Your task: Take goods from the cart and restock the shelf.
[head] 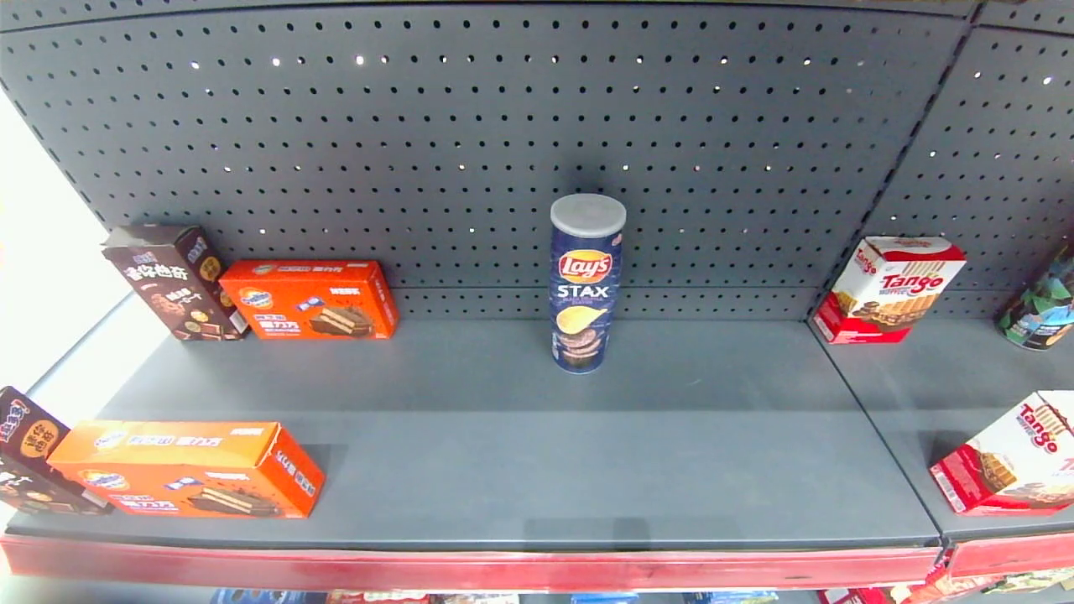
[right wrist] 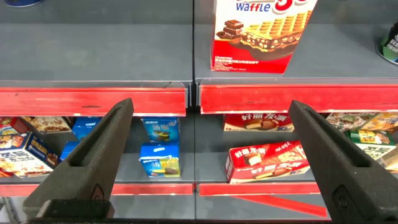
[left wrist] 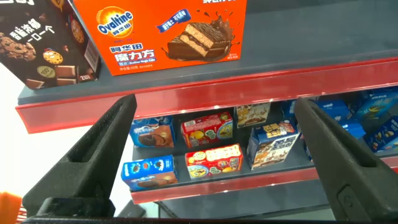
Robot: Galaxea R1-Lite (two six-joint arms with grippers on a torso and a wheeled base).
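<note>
left fingers [left wrist: 93, 149]: wide open and empty, held low just outside the shelf [head: 503, 436] front edge, below the front orange box [left wrist: 168, 34].
right fingers [right wrist: 93, 155]: open and empty too, in front of the front edge, under the front wafer box [right wrist: 261, 34], near the seam between the two bays.
can [head: 587, 285]: upright, lid up, label out. It's mid-shelf toward the back edge, just short of the back panel [head: 470, 151], well apart from everything else.
why there: my guess is it's a restocked item, set deep and facing out so the row in front stays free.
left end: back orange box [head: 310, 299] and a brown box [head: 172, 281] at the back edge. The front orange box stands on its long narrow side at the front-left corner with a second brown box [head: 29, 453] beside it.
right bay: back wafer box [head: 889, 289] at the back, front wafer box at the front edge.
rows: boxes sit front and back at both ends, so the middle gap reads as the slot to fill.
step: between picks, I judge. My fingers are spread because nothing is in them, and they're clear of the shelf so I can turn to the cart.
risk: the can is tall and narrow, so it'll tip easily if the next item nudges it.
</note>
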